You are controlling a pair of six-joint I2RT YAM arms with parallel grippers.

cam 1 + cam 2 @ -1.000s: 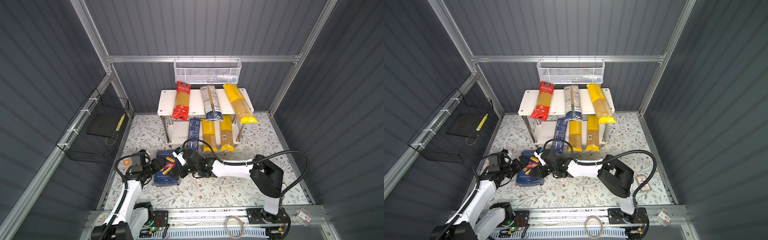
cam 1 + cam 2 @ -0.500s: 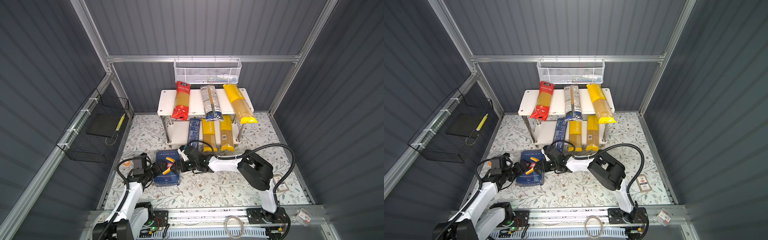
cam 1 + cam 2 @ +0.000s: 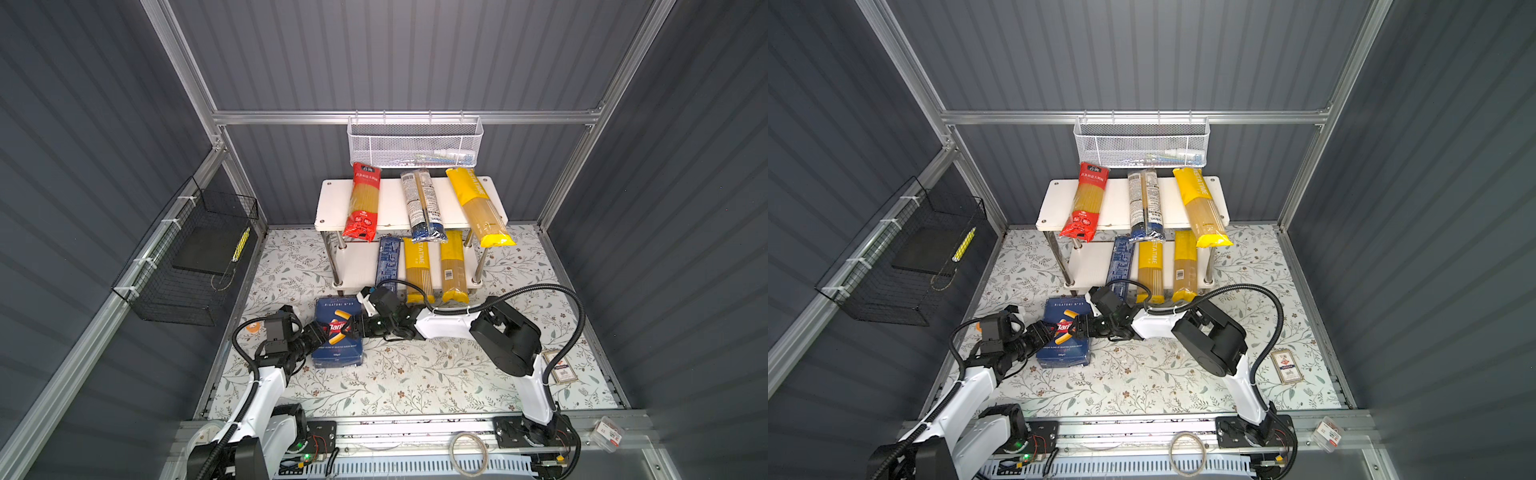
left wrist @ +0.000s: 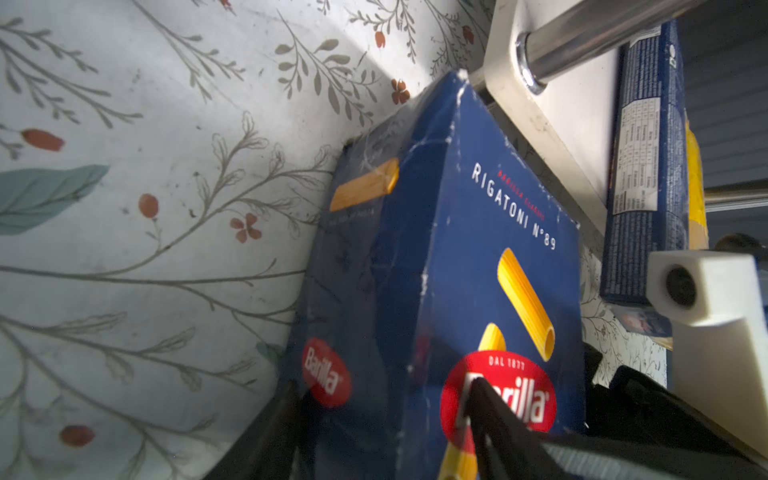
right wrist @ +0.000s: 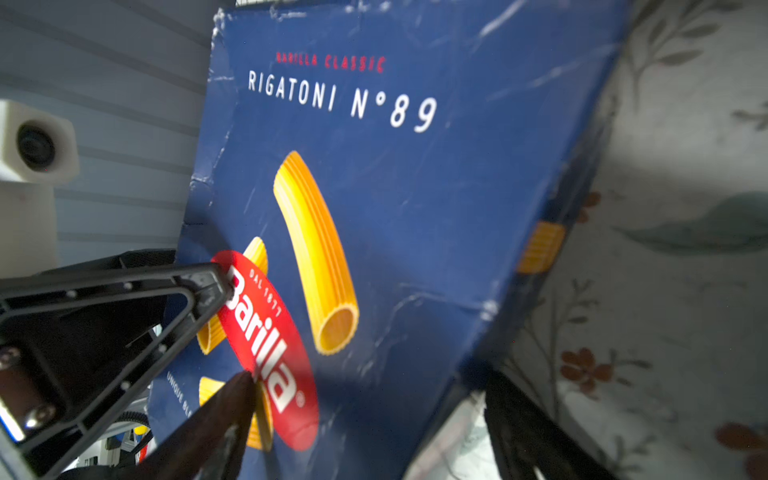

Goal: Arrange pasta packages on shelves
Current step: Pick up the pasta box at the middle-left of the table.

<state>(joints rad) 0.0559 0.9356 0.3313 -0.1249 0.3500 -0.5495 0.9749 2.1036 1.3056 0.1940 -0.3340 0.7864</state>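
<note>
Pinching the box at its left edge with the left gripper: one finger on the printed face by the red logo, the other against the side below. Straddling the right edge with the right gripper, jaws spread, lower finger apart from the cardboard. Lying on the mat between both grippers, just near and left of the shelves, close to the near-left leg. Dark blue, creased white along edges and corners; lettered RIGATONI N°89, with yellow ribbed tubes and a red Barilla oval on face and side.
</note>
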